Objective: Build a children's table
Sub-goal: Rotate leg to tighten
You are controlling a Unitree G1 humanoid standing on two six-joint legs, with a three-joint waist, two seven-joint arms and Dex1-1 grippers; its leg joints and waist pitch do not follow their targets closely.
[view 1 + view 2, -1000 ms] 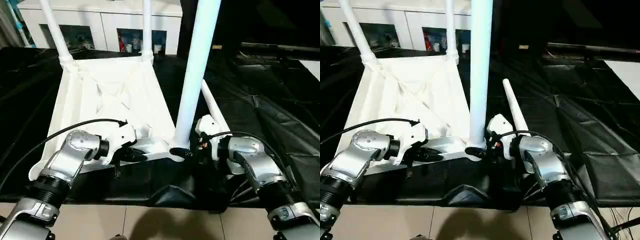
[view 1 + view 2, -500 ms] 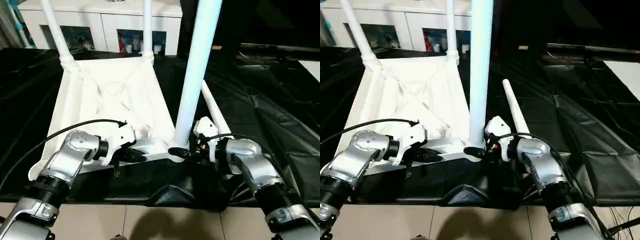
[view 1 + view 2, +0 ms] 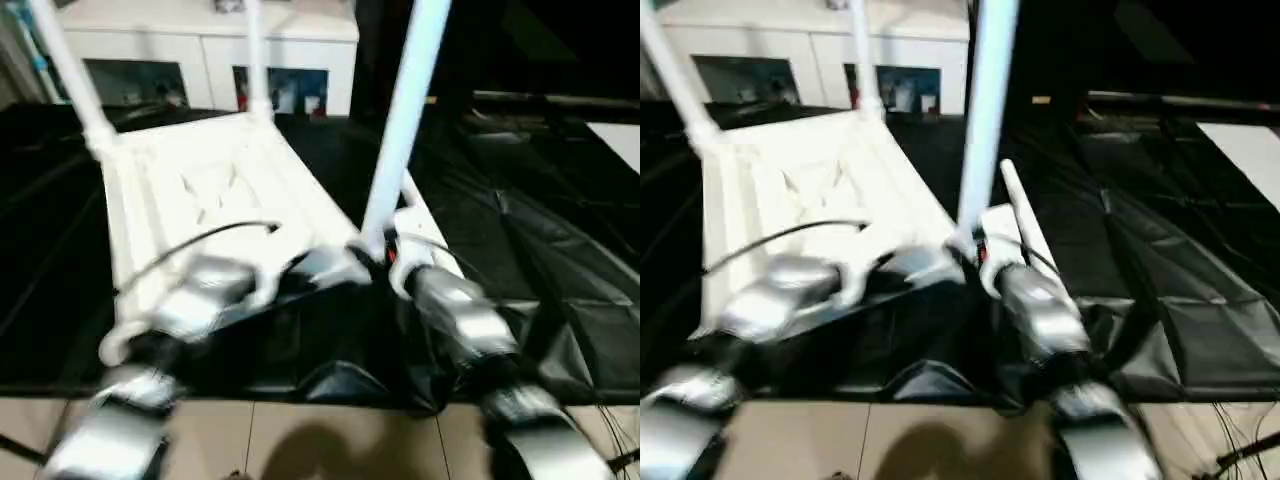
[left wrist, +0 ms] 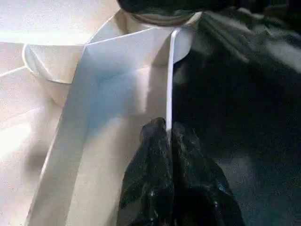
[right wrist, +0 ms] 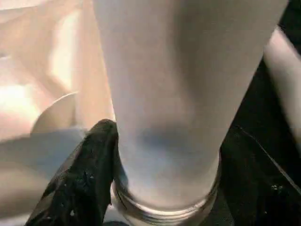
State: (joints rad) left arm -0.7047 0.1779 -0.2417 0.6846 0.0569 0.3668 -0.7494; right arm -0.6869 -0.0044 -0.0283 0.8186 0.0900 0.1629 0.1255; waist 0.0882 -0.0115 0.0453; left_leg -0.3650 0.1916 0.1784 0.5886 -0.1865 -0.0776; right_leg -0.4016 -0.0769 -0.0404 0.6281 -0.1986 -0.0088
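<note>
The children's table's white tabletop lies upside down on the black sheet, ribbed side up. Two legs stand in its far corner sockets. A third leg stands upright in the near right socket. My right gripper is shut around that leg's base, one black finger pressed against each side. A fourth leg lies loose on the sheet just right of it. My left gripper is shut on the thin near rim of the tabletop, close to the same socket.
A white cabinet with glass doors stands behind the work table. The black sheet lies wrinkled to the right and bunches over the near edge. Beige floor shows below that edge.
The tabletop and arms have swung and blurred, so the arms have moved the tabletop. My right fingers have drawn in closer on the upright leg's base. The left grip on the rim is unchanged.
</note>
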